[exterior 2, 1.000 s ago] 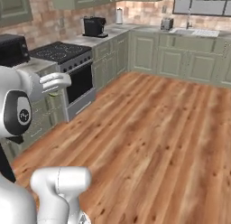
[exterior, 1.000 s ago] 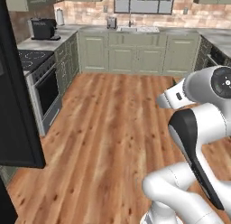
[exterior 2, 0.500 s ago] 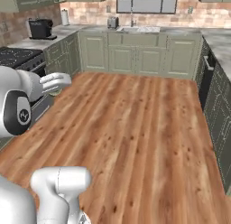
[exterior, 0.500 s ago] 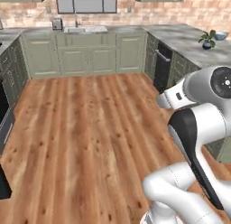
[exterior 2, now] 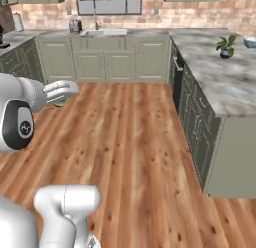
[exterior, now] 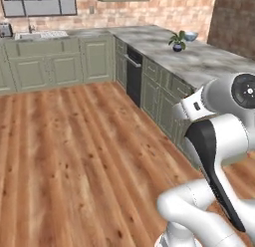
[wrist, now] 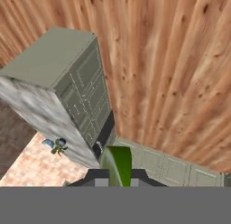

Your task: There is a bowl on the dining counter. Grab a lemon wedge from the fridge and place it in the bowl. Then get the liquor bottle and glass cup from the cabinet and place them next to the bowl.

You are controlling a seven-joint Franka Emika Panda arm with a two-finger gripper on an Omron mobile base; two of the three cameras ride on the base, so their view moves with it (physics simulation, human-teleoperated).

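Lemon wedge sits clamped in the jaws, a green sliver standing up between the fingertips in the hand view, its long axis running along the fingers. In the right base view the same green shows just under the gripper, which is held out level at the arm's right, high over the wood floor.

The relation that matters is wedge to bowl. The bowl stands on the counter, just right of a small plant, far ahead and to the right of the jaws. In the right base view it shows at the far right edge, well apart from the gripper, with open floor and the counter's cabinet run between them.

My reading: the wedge is secured and being carried; the base likely needs to close on the counter before the arm can reach over the bowl's rim.
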